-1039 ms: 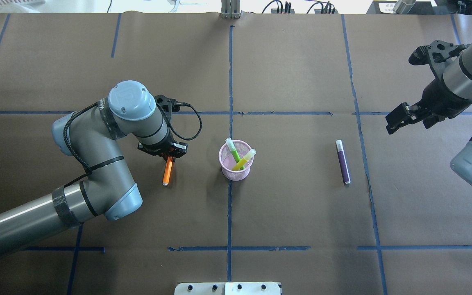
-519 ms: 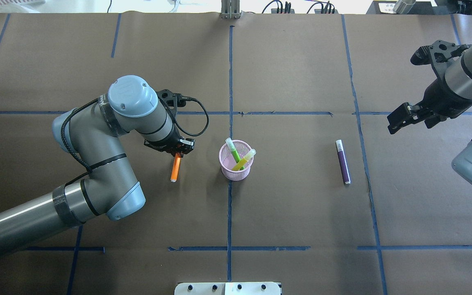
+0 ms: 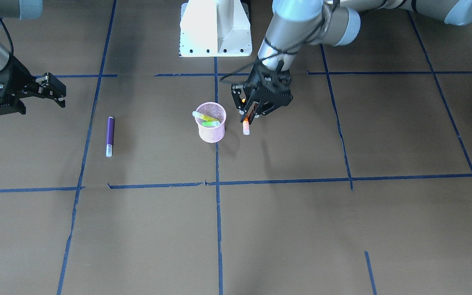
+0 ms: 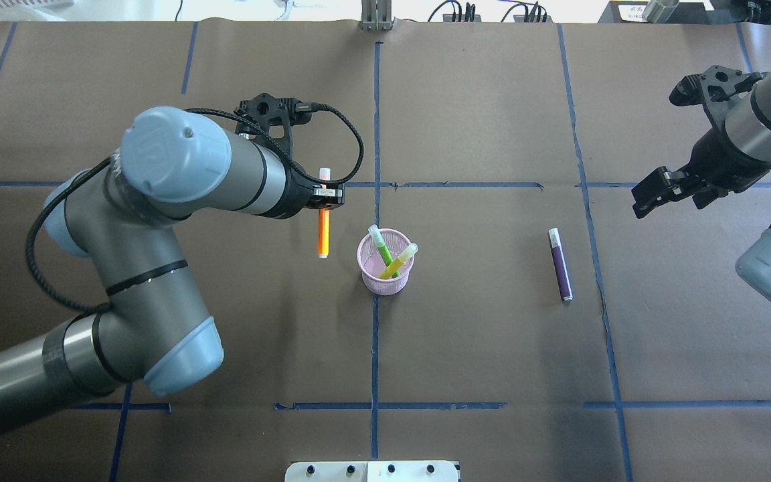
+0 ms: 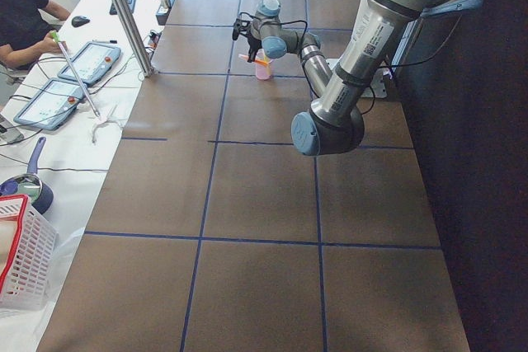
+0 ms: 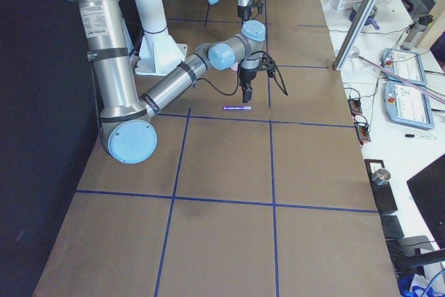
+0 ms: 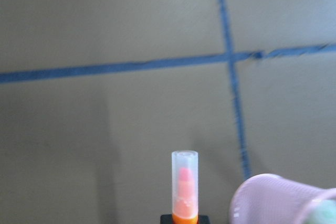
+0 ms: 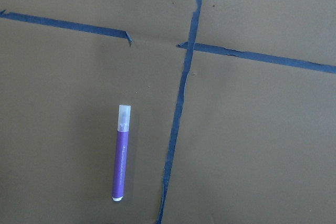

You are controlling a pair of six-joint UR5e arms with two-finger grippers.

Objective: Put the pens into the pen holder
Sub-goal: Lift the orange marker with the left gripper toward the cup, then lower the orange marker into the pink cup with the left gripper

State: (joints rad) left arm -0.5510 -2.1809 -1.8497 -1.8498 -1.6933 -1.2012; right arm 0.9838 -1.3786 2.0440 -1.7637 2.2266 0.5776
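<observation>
My left gripper (image 4: 324, 199) (image 3: 249, 114) is shut on the orange pen (image 4: 322, 234) (image 3: 246, 128). It holds the pen off the table, just left of the pink mesh pen holder (image 4: 385, 284) (image 3: 211, 133), with the pale cap end (image 7: 184, 182) pointing away from the robot. A green pen (image 4: 380, 246) and a yellow pen (image 4: 400, 261) stand in the holder, whose rim (image 7: 273, 195) shows in the left wrist view. The purple pen (image 4: 560, 264) (image 3: 110, 135) (image 8: 121, 156) lies flat on the table to the right. My right gripper (image 4: 646, 195) (image 3: 53, 91) hovers open beyond it, holding nothing.
Blue tape lines (image 4: 375, 134) divide the brown table into squares. The white robot base (image 3: 215, 28) stands at the near edge. Beyond the far edge are side tables with tablets (image 5: 74, 63) and a seated person (image 5: 21, 14).
My left arm has lifted the orange pen off the table and carried it right and farther out, close to the pen holder. The right arm and purple pen have barely moved.
</observation>
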